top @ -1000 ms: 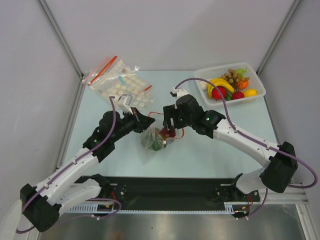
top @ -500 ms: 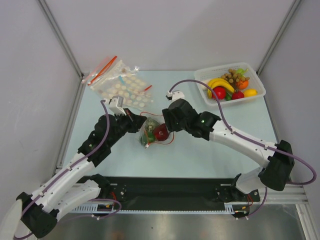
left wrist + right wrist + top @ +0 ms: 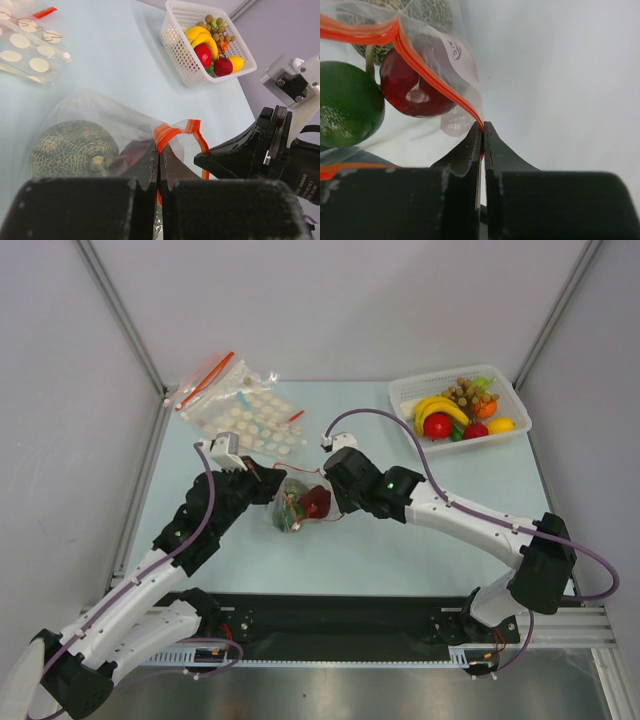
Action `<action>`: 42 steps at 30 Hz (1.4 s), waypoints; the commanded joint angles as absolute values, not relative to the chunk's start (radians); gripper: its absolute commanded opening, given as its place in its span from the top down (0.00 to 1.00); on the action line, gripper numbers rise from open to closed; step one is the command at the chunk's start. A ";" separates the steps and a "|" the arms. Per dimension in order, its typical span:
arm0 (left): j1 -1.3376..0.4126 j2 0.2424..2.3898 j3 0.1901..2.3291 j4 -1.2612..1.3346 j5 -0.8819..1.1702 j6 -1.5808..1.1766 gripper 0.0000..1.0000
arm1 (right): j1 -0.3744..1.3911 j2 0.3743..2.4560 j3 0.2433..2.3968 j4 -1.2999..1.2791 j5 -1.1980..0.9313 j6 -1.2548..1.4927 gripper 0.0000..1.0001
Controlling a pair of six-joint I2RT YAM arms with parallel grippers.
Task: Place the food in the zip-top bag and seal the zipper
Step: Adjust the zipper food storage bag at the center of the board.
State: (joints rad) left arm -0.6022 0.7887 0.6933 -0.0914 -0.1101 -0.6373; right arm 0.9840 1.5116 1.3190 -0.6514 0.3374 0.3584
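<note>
Moved: my right tool [image 3: 481, 129] has pinched shut on the zipper [image 3: 425, 67] since a second ago.
Zipper's other end: left tool [image 3: 159, 150] clamped tight.
Zip-top bag [image 3: 286, 512]: mid-surface, food [image 3: 317, 502] inside.
Room: I see bare surface [image 3: 400, 560] nearside.

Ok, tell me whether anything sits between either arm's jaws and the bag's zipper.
Nothing visible does. The left jaws and the right jaws are each shut on the red zipper itself, coming at the bag from opposite sides, with only clear bag film around them.

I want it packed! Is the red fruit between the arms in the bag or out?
In. The red fruit shows through the clear bag, behind its red zipper, beside the green ball.
</note>
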 commanded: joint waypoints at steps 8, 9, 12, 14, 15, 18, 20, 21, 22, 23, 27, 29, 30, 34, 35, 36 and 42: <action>-0.597 0.828 0.735 0.068 -0.025 -0.753 1.00 | 0.819 1.336 1.255 -0.533 0.105 0.357 1.00; -0.607 0.869 0.758 0.066 -0.008 -0.756 1.00 | 0.796 1.313 1.255 -0.520 0.054 0.363 1.00; -0.649 0.932 0.811 0.095 -0.012 -0.755 1.00 | 0.698 1.285 1.301 -0.509 -0.026 0.383 1.00; -0.660 0.959 0.804 0.129 -0.009 -0.749 1.00 | 0.655 1.311 1.345 -0.522 -0.057 0.382 1.00; -0.667 0.980 0.799 0.139 -0.008 -0.726 1.00 | 0.649 1.318 1.348 -0.525 -0.076 0.383 1.00; -0.680 0.997 0.790 0.134 -0.008 -0.660 1.00 | 0.632 1.319 1.263 -0.439 -0.135 0.387 1.00; -0.683 1.011 0.810 0.111 0.020 -0.638 1.00 | 0.611 1.325 1.194 -0.327 -0.199 0.406 1.00; -0.690 1.015 0.830 0.086 0.017 -0.621 1.00 | 0.604 1.336 1.189 -0.305 -0.263 0.416 1.00; -0.698 1.025 0.871 0.030 0.006 -0.591 1.00 | 0.601 1.347 1.192 -0.293 -0.288 0.416 1.00; -0.706 1.026 0.883 0.014 -0.026 -0.575 1.00 | 0.598 1.368 1.196 -0.293 -0.302 0.416 1.00; -0.719 1.037 0.899 -0.017 -0.043 -0.534 1.00 | 0.598 1.404 1.187 -0.284 -0.307 0.402 0.90; -0.719 1.040 0.893 -0.006 -0.044 -0.531 0.99 | 0.598 1.408 1.181 -0.278 -0.310 0.394 0.82; -0.719 1.042 0.891 -0.005 -0.046 -0.528 0.99 | 0.598 1.407 1.175 -0.273 -0.302 0.388 0.73; -0.718 1.049 0.879 -0.003 -0.069 -0.528 0.98 | 0.595 1.376 1.154 -0.282 -0.212 0.364 0.55; -0.718 1.051 0.876 -0.003 -0.071 -0.528 0.98 | 0.594 1.362 1.144 -0.281 -0.175 0.359 0.54; -0.715 1.057 0.874 0.024 -0.072 -0.529 0.98 | 0.588 1.347 1.135 -0.273 -0.166 0.357 0.51; -0.698 1.084 0.870 0.025 -0.051 -0.551 0.98 | 0.500 1.143 1.023 -0.178 -0.108 0.356 0.30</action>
